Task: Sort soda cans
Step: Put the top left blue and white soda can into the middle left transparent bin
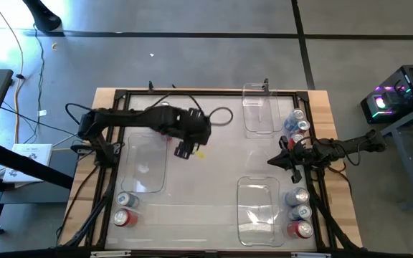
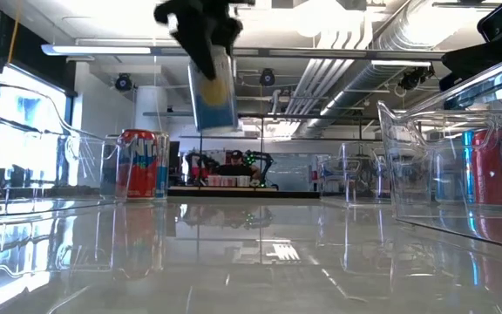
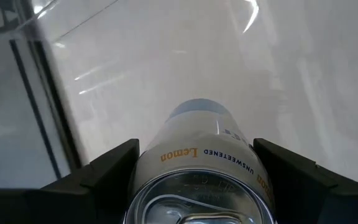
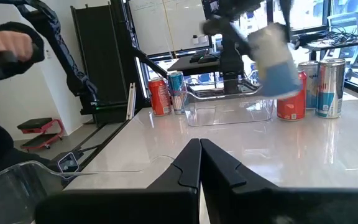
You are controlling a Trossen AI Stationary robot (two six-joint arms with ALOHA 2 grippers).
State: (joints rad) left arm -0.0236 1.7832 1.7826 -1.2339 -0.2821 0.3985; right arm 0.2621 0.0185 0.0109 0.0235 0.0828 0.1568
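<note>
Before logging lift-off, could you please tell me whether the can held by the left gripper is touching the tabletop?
Apart. In the low view the lemon can, clamped in the left gripper, hangs tilted well above the table, with the room visible beneath it.

Overhead looks straight down, low looks level across the table (image 1: 214, 179), wrists close in; all perhaps share its middle.

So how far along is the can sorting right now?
Barely started: no can is visibly in a clear bin yet. In hand: the left tool holds a lemon can above the table. Left: the other cans, grouped at the near-left, far-left, far-right and near-right. The right tool waits shut.
</note>
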